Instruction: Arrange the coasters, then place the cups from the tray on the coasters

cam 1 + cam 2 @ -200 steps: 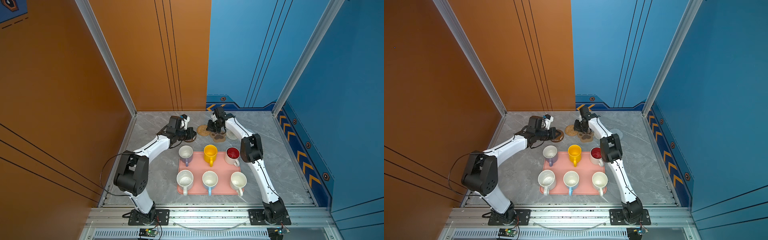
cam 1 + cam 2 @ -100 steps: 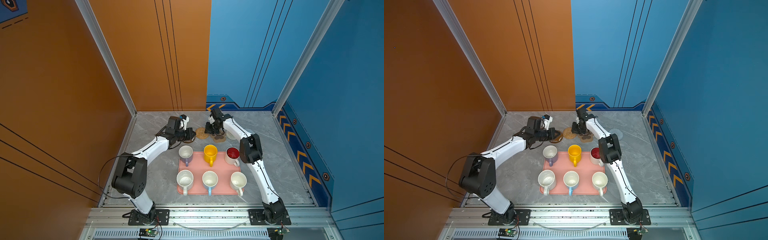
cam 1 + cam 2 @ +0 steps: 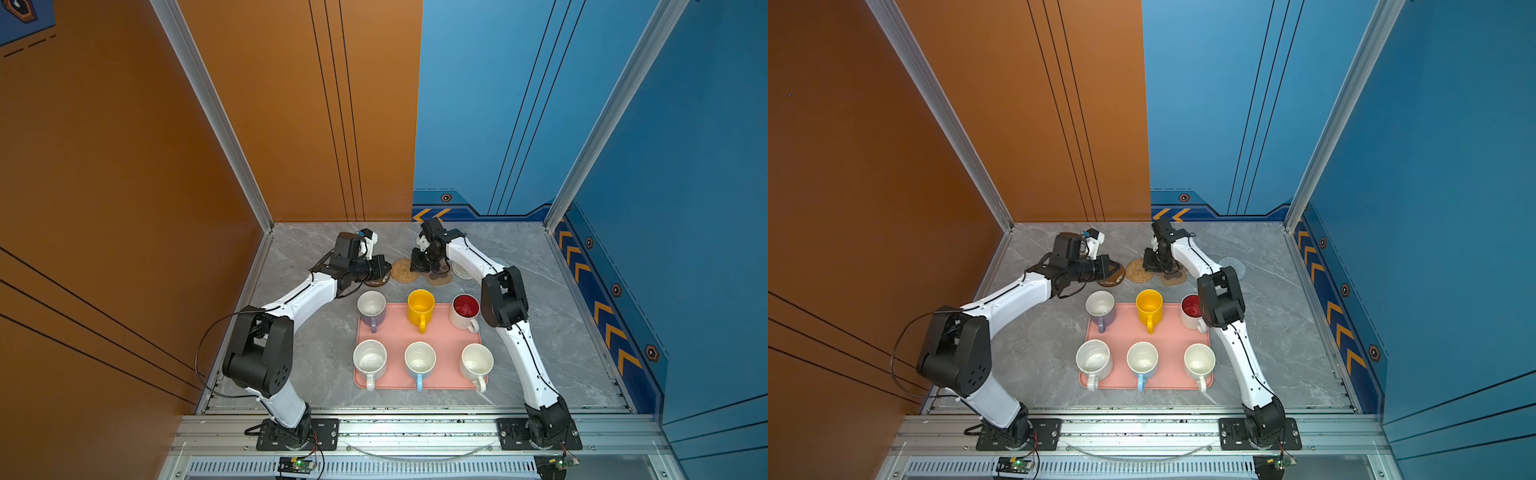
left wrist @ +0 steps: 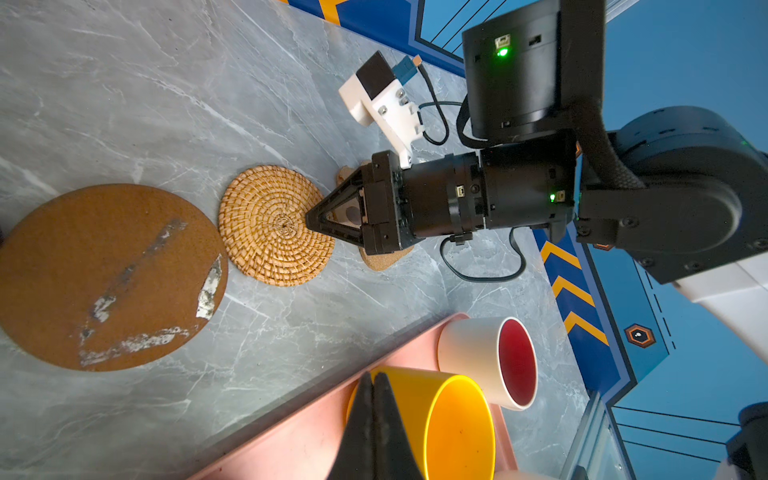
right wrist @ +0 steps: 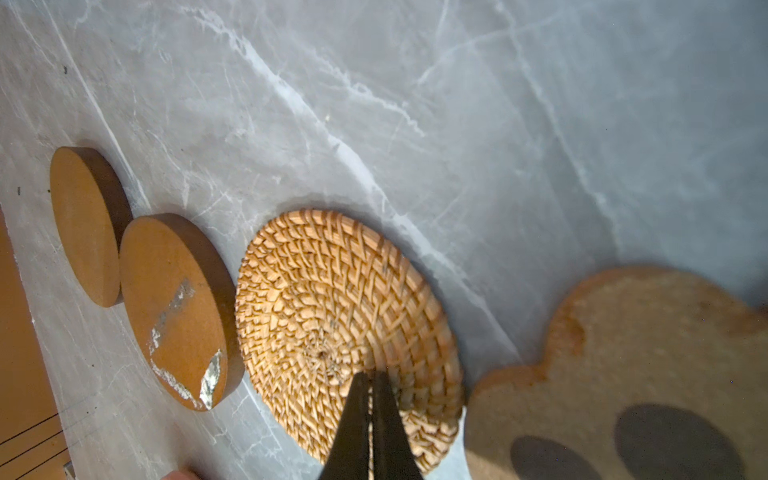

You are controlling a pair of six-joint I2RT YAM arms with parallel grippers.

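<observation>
Rattan coaster (image 5: 332, 316) is lying flat on the grey top, right under the right claw (image 5: 368, 384). The claw's pinched fully shut with nothing in it, tips down on the weave just off centre. Looks like a slide to me, not a pick. The scuffed brown disc (image 5: 174, 307) sits just past the coaster ahead of the tips, and the paw-shaped coaster (image 5: 631, 353) is just beside it, back on the wrist side. It's round, so no long axis and it doesn't point anywhere. Left claw (image 4: 372, 388) is shut and empty too, nearby, but the right arm's the one on it. Mugs (image 3: 420, 307) all sit on the pink tray (image 3: 440, 332).
</observation>
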